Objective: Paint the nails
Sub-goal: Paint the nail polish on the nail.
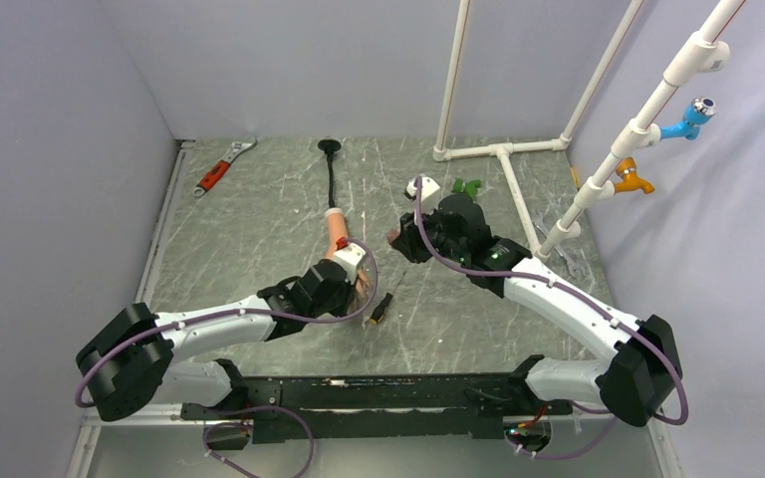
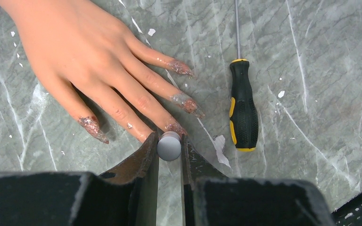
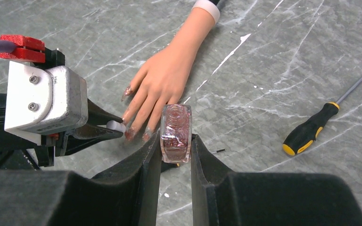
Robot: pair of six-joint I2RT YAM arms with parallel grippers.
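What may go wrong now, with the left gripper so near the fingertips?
The left gripper, shut on the brush cap, sits at the nails; polish already smears the skin there, and more may follow.
A push might slide the mannequin hand toward the screwdriver.
The bottle in the right gripper might slip.

**Setting:** robot test cell, laboratory type.

**Evidence:**
- Plain grey panel walls (image 1: 60,149) stand beyond and to either side of the left gripper (image 2: 169,141) and the right gripper (image 3: 176,141).
- Marble-patterned table (image 1: 259,199), white-flecked, lies under both.
- Black mounting rail (image 1: 379,388) at the table's near edge carries both arm bases.
- White pipe frame (image 1: 503,151) stands beyond and right of the right gripper, with a blue tap (image 1: 685,121) and an orange tap (image 1: 630,179).
- Red-handled wrench (image 1: 221,167) lies well beyond the left gripper.
- Screwdriver (image 2: 242,110) lies just right of the left gripper.
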